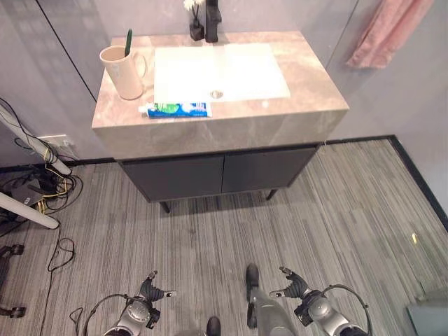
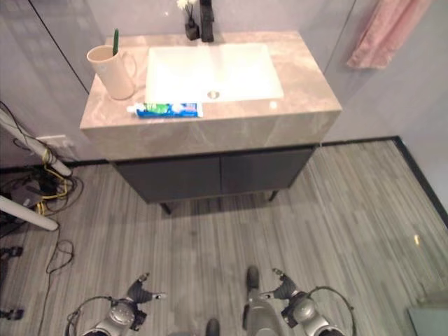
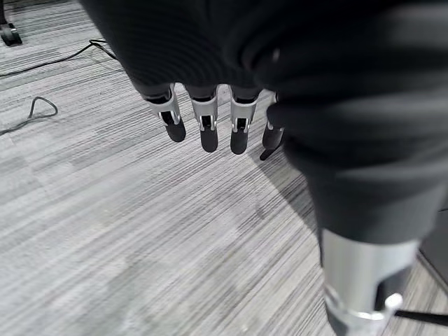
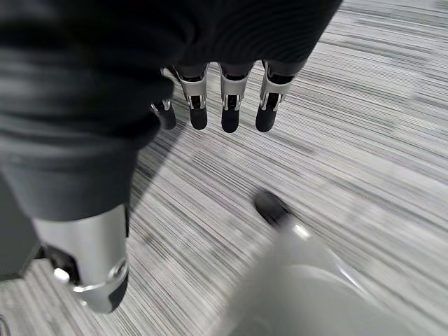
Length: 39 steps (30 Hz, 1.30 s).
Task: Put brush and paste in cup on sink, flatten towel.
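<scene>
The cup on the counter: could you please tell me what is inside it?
A green toothbrush stands in the beige cup, only its top end poking above the rim. The rest of it, and anything lower in the cup, is hidden by the wall. The toothpaste lies outside, on the counter.

Left hand hanging over the striped grey floor

The left hand [image 3: 210,105] hangs with its dark ribbed cover uppermost and its silver, dark-tipped fingers [image 3: 208,129] pointing loosely down in a row, relaxed and holding nothing. The thumb [image 3: 360,280] stands apart from them, nearer the camera. Beneath is grey striped flooring [image 3: 126,238], with nothing touching the hand.
</scene>
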Tool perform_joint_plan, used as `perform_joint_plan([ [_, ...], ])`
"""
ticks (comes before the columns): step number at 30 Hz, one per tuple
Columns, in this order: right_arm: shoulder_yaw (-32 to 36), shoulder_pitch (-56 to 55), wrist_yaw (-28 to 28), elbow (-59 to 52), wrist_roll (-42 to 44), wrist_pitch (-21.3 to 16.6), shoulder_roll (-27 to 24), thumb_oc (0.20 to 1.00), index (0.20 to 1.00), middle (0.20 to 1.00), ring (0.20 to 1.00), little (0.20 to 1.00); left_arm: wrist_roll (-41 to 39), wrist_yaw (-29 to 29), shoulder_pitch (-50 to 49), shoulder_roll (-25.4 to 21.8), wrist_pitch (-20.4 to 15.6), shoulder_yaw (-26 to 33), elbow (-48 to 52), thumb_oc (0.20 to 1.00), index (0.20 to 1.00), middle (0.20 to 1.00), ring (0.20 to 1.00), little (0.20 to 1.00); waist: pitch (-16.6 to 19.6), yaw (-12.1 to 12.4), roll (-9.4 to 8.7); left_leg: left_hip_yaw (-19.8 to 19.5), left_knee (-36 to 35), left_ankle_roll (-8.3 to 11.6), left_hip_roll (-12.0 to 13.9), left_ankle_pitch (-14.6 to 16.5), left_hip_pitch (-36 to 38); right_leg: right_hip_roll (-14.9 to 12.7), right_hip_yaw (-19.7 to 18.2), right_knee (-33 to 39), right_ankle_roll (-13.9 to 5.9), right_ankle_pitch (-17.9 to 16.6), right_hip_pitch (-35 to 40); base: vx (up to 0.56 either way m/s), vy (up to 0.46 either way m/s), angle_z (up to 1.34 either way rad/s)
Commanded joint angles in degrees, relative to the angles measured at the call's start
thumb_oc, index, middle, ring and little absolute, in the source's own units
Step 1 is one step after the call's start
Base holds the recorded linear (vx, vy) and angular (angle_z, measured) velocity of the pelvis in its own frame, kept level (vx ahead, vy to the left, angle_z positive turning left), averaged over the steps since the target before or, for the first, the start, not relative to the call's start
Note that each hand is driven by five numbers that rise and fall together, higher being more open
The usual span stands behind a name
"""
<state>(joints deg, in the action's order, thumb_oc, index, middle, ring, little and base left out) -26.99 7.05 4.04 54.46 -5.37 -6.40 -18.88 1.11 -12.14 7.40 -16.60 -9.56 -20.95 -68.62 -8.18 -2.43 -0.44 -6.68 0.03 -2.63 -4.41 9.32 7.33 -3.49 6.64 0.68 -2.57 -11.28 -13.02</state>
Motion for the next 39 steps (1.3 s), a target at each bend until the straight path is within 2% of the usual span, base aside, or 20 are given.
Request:
perform_joint_plan([
  [1, -0.3, 1.6, 0.9, -1.3, -0.9, -1.3, -3.2, 1.0, 1.0, 1.0, 1.0, 1.0, 1.2, -0.1, 1.7, -1.1, -0.8, 0.4, 0.7, 1.0, 1.0, 1.0, 1.0, 1.0, 2.4, -0.9, -2.05, 0.6, 4.0, 3.45, 1.4, -3.3, -3.4, -0.6, -2.4, -2.2, -5.48, 1.3, -1.6, 0.21, -0.148, 0.26],
  [4, 0.0, 1.4, 0.9, -1.5, -0.8, -1.4, -4.4, 1.0, 1.0, 1.0, 1.0, 1.0, 1.6, 0.1, 1.6, -1.2, -0.7, 0.0, 0.8, 1.0, 1.0, 1.0, 1.0, 1.0, 4.1, -1.2, -1.66, -0.2, 3.5, 4.74, 3.4, -5.2, -2.3, 1.1, -2.1, -2.0, -4.63, 2.9, -0.6, 0.21, -0.146, 0.14],
  [9, 0.1, 0.8, 0.8, 0.1, -1.1, -1.4, -4.7, 1.0, 1.0, 1.0, 1.0, 1.0, 1.5, 0.3, 1.2, -1.3, -0.7, 0.0, 0.7, 1.0, 1.0, 1.0, 1.0, 1.0, 4.8, -1.2, -1.31, -0.6, 3.1, 5.61, 4.9, -6.5, -1.4, 2.3, -1.9, -3.0, -3.71, 4.8, -0.3, 0.15, -0.105, -0.03],
  [14, -1.0, -0.8, 0.3, 1.2, -3.4, -1.3, -4.7, 1.0, 1.0, 1.0, 1.0, 1.0, 1.6, 0.7, 0.4, -1.2, -0.6, 0.4, -0.5, 1.0, 1.0, 1.0, 1.0, 1.0, 5.3, -1.4, -0.48, -0.9, 3.3, 7.33, 7.1, -10.6, -0.6, 4.2, -1.2, -4.2, -2.45, 7.7, 0.5, 0.19, -0.123, 0.07],
  [15, -1.6, -1.3, 0.4, 1.2, -4.6, -1.5, -5.3, 1.0, 1.0, 1.0, 1.0, 1.0, 2.3, 1.0, 0.8, -1.1, -0.4, -0.2, -0.6, 1.0, 1.0, 1.0, 1.0, 1.0, 4.6, -1.6, -0.6, -0.4, 9.4, 8.9, 7.1, -14.1, -3.3, 4.9, -1.6, -3.8, -1.39, 8.8, 1.8, 0.23, -0.139, 0.21],
  [18, -1.3, -1.1, 1.0, 2.7, -4.2, -1.4, -5.4, 1.0, 1.0, 1.0, 1.0, 1.0, 3.0, 0.6, 1.9, -1.0, -0.3, -1.3, -0.3, 1.0, 1.0, 1.0, 1.0, 1.0, 2.9, -1.4, -1.49, 1.0, 18.5, 9.64, 5.4, -15.4, -8.9, 4.1, -1.5, -3.1, -0.68, 9.3, 3.7, 0.06, -0.05, 0.28],
  [20, -1.2, -0.9, 1.6, 4.3, -4.3, -1.3, -5.3, 1.0, 1.0, 1.0, 1.0, 1.0, 3.3, 0.4, 2.7, -1.0, -0.3, -1.9, -0.1, 1.0, 1.0, 1.0, 1.0, 1.0, 2.1, -1.2, -1.75, 2.7, 19.2, 9.2, 5.2, -14.7, -11.5, 3.4, -0.9, -2.5, -0.74, 9.2, 4.4, 0.01, -0.008, 0.07],
  [21, -1.4, -0.6, 1.9, 5.6, -4.6, -1.0, -5.2, 1.0, 1.0, 1.0, 1.0, 1.0, 3.2, 0.3, 3.3, -0.9, -0.3, -2.3, 0.2, 1.0, 1.0, 1.0, 1.0, 1.0, 1.5, -1.1, -2.18, 4.7, 17.5, 8.1, 5.1, -13.0, -14.1, 2.4, -0.5, -2.0, -1.1, 9.2, 5.0, 0.02, 0.01, 0.11],
  [22, -1.4, -0.6, 2.0, 5.7, -4.6, -1.1, -5.2, 1.0, 1.0, 1.0, 1.0, 1.0, 3.2, 0.3, 3.3, -0.9, -0.3, -2.4, 0.2, 1.0, 1.0, 1.0, 1.0, 1.0, 1.4, -1.0, -2.13, 4.8, 17.8, 8.04, 5.2, -12.7, -14.1, 2.5, -0.6, -1.9, -1.15, 9.2, 5.1, 0.08, 0.035, 0.29],
  [23, -1.3, -0.1, 2.4, 7.6, -4.7, -0.8, -5.0, 1.0, 1.0, 1.0, 1.0, 1.0, 3.3, 0.1, 3.8, -1.1, -0.4, -2.6, 0.8, 1.0, 1.0, 1.0, 1.0, 1.0, 1.0, -0.6, -2.96, 7.1, 13.2, 6.61, 5.8, -8.6, -17.7, 1.2, -0.2, -1.1, -2.09, 9.4, 5.9, 0.12, 0.082, 0.41],
  [24, -1.3, 0.2, 2.8, 8.8, -4.8, -0.8, -4.8, 1.0, 1.0, 1.0, 1.0, 1.0, 3.3, -0.3, 4.0, -1.3, -0.5, -2.6, 0.6, 1.0, 1.0, 1.0, 1.0, 1.0, 1.0, -0.2, -2.93, 7.3, 9.0, 6.52, 6.7, -8.9, -19.2, 0.9, -0.3, -0.8, -2.58, 9.5, 6.1, 0.16, 0.125, 0.53],
  [25, -1.5, 0.4, 2.9, 9.3, -5.0, -0.8, -4.7, 1.0, 1.0, 1.0, 1.0, 1.0, 3.4, -0.5, 4.1, -1.2, -0.5, -2.9, 0.5, 1.0, 1.0, 1.0, 1.0, 1.0, 0.8, 0.2, -2.92, 7.1, 6.2, 6.69, 7.8, -10.3, -20.0, 0.7, -0.5, -0.7, -2.79, 9.7, 6.4, 0.22, 0.254, 0.44],
  [26, -1.6, 0.6, 3.4, 10.1, -5.6, -0.8, -4.6, 1.0, 1.0, 1.0, 1.0, 1.0, 3.4, -1.1, 4.2, -1.1, -0.5, -3.1, 0.1, 1.0, 1.0, 1.0, 1.0, 1.0, 0.7, 0.9, -2.21, 6.3, 0.4, 8.14, 11.7, -16.7, -23.8, 0.3, -1.2, -0.6, -3.2, 11.1, 7.8, 0.33, 0.376, 0.12],
  [27, -1.6, 0.8, 3.5, 10.6, -5.9, -0.7, -4.6, 1.0, 1.0, 1.0, 1.0, 1.0, 3.3, -1.3, 3.9, -1.2, -0.5, -3.1, -0.1, 1.0, 1.0, 1.0, 1.0, 1.0, 1.0, 1.3, -1.86, 5.7, -2.7, 9.33, 14.2, -19.6, -24.3, -0.3, -2.4, -1.0, -3.72, 12.3, 9.1, 0.35, 0.438, -0.27],
  [28, -1.5, 0.7, 3.5, 10.9, -6.3, -0.6, -4.6, 1.0, 1.0, 1.0, 1.0, 1.0, 3.5, -1.2, 3.7, -1.3, -0.4, -3.2, -0.5, 1.0, 1.0, 1.0, 1.0, 1.0, 1.1, 1.2, -1.48, 6.7, -2.5, 9.85, 14.7, -20.6, -23.4, -0.5, -2.8, -1.2, -3.88, 12.5, 9.8, 0.23, 0.282, -0.6],
  [33, -1.4, 0.5, 3.4, 12.4, -7.3, -0.4, -3.6, 1.0, 1.0, 1.0, 1.0, 1.0, 4.3, -1.4, 3.3, -1.5, -0.6, -3.2, -1.2, 1.0, 1.0, 1.0, 1.0, 1.0, 1.9, 1.6, -1.78, 6.6, 0.8, 8.99, 12.9, -17.5, -21.9, -2.5, -4.5, -2.4, -5.09, 12.5, 10.7, 0.16, 0.3, -0.73],
  [34, -0.4, -0.3, 3.1, 12.5, -7.5, -0.2, -2.7, 1.0, 1.0, 1.0, 1.0, 1.0, 4.5, -1.1, 3.2, -2.4, -0.7, -3.3, -0.8, 1.0, 1.0, 1.0, 1.0, 1.0, 2.6, 1.1, -2.75, 8.1, 5.7, 6.93, 10.2, -12.8, -21.8, -5.5, -6.6, -3.1, -6.61, 11.3, 11.1, 0.19, 0.496, -0.54],
  [36, -0.7, -0.1, 2.8, 12.5, -8.5, 0.0, -2.0, 1.0, 1.0, 1.0, 1.0, 1.0, 4.9, -1.2, 3.9, -2.9, -0.7, -3.5, -1.1, 1.0, 1.0, 1.0, 1.0, 1.0, 2.6, 1.1, -3.09, 9.6, 8.5, 5.79, 8.7, -10.3, -21.8, -7.4, -7.5, -4.8, -7.44, 9.8, 10.1, 0.13, 0.417, -0.4],
  [37, -0.7, -0.1, 2.8, 12.5, -8.5, 0.0, -2.0, 1.0, 1.0, 1.0, 1.0, 1.0, 4.9, -1.2, 3.9, -3.0, -0.7, -3.5, -1.1, 1.0, 1.0, 1.0, 1.0, 1.0, 2.6, 1.1, -3.12, 9.7, 8.6, 5.76, 8.7, -10.3, -21.8, -7.4, -7.5, -4.8, -7.47, 9.8, 10.1, 0.04, 0.216, -0.43],
  [39, -1.2, 0.4, 3.1, 10.9, -8.8, -0.2, -1.4, 1.0, 1.0, 1.0, 1.0, 1.0, 5.2, -1.7, 4.6, -3.8, -0.7, -3.5, -0.6, 1.0, 1.0, 1.0, 1.0, 1.0, 2.2, 1.1, -3.56, 10.6, 9.9, 4.49, 7.7, -8.5, -21.5, -8.7, -7.7, -7.1, -7.9, 6.4, 8.1, 0.05, 0.31, -0.34],
])
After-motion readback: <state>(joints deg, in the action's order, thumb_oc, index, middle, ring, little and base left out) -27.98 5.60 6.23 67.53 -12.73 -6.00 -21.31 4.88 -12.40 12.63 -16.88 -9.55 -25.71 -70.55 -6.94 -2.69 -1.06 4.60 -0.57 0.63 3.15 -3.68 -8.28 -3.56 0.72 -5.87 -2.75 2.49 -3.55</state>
